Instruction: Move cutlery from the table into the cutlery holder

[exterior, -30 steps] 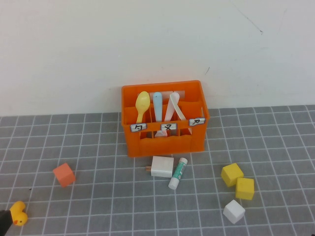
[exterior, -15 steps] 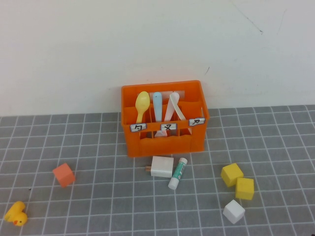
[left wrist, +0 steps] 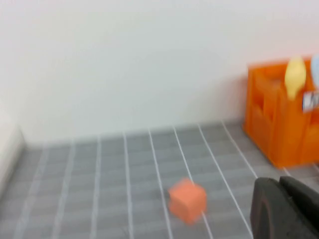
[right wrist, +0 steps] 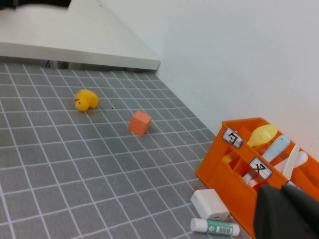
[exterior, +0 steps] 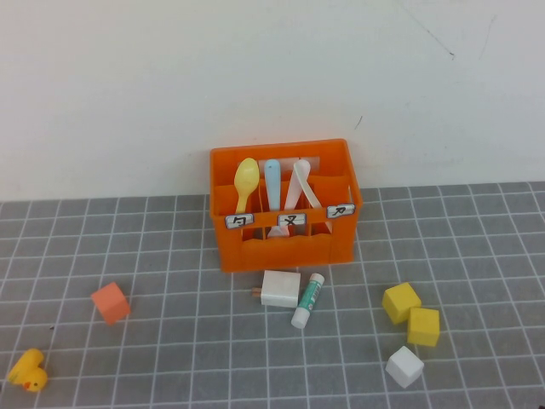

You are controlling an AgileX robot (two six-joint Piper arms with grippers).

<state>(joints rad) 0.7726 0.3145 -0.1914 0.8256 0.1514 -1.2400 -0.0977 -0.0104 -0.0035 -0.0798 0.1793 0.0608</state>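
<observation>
The pale yellow spoon [exterior: 246, 181] stands bowl-up in the leftmost compartment of the orange cutlery holder [exterior: 285, 247], and the white knife [exterior: 295, 186] leans in the right-hand part, crossing another white utensil there. Between them stands a light blue utensil [exterior: 272, 181]. Their lower ends are hidden behind the holder's front wall, so how they rest inside cannot be told. The holder sits on the grey tabletop [exterior: 170, 341] close to the white wall.

Just in front of the holder lie a white block [exterior: 280, 289] and a white-and-green tube [exterior: 308, 300], side by side. An orange cube [exterior: 111, 302] lies well to the holder's left, a yellow duck [exterior: 28, 371] nearer the tabletop's front left corner. Two yellow cubes [exterior: 412, 314] and a white cube [exterior: 404, 366] sit to the front right.

Neither arm shows in the high view. The left gripper [left wrist: 284, 209] appears only as a dark blurred shape at the edge of its wrist view, well apart from the holder; the right gripper [right wrist: 289, 211] is likewise cut off at the frame's corner. Both pairs of jaws are closed, and nothing is seen held
</observation>
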